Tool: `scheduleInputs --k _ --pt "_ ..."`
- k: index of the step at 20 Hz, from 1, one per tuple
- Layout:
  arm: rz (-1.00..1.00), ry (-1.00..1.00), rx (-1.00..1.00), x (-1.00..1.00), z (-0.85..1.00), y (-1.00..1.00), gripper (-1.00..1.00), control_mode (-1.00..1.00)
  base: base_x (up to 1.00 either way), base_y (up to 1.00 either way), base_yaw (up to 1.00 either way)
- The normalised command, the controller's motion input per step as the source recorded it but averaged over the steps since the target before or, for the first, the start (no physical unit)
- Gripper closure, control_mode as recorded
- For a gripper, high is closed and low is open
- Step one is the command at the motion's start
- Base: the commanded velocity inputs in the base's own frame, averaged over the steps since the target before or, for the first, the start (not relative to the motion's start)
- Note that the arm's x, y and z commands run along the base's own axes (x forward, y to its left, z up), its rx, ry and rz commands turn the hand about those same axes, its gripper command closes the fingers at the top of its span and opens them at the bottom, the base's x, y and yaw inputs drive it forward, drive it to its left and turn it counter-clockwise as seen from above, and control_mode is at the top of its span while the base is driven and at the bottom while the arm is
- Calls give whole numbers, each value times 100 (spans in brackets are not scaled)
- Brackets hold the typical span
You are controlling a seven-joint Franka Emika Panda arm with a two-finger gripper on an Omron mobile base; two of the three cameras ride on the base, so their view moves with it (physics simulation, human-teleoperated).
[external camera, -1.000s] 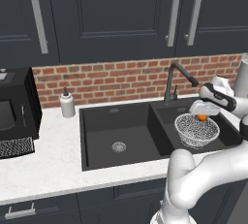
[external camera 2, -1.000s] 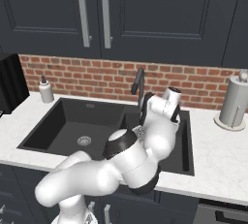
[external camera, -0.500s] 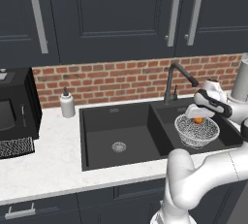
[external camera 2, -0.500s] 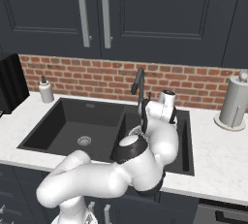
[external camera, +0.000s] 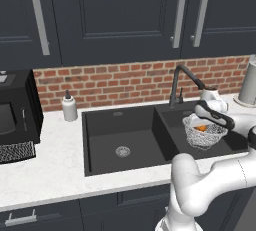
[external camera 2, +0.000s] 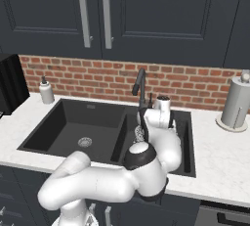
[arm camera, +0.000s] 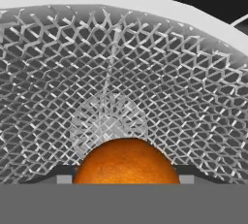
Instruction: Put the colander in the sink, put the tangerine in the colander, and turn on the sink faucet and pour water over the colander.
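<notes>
Presently, nearest item: my pincer [arm camera: 126, 182], clenched on the small round orange tangerine [arm camera: 126, 162], one dark fingertip showing at each flank of the fruit. Next: the round silvery-white wire-mesh colander [external camera: 202, 134], seated in the right basin of the matte black double-basin sink [external camera: 100, 140]; the fruit hangs low inside the bowl. Behind: the slim black gooseneck faucet [external camera: 184, 77], not yet turned on. Hazard, by my reckoning: letting go off-centre could roll the fruit along the mesh wall; lifting out carelessly may snag the rim and tip the bowl.
</notes>
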Motion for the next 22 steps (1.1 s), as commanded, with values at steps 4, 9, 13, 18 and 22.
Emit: scheduleInputs --k 4,9,13,18,22 --pt "0 0 0 3 -2 0 -100 -100 0 0 0" --pt "0 -1 0 -14 18 0 -100 -100 0 0 0" --pt "0 -11 0 -42 61 0 -100 -100 0 0 0" --pt "-2 -11 0 -45 95 0 -100 -100 0 0 0" --pt "1 -22 0 -79 65 -9 -100 -100 0 0 0"
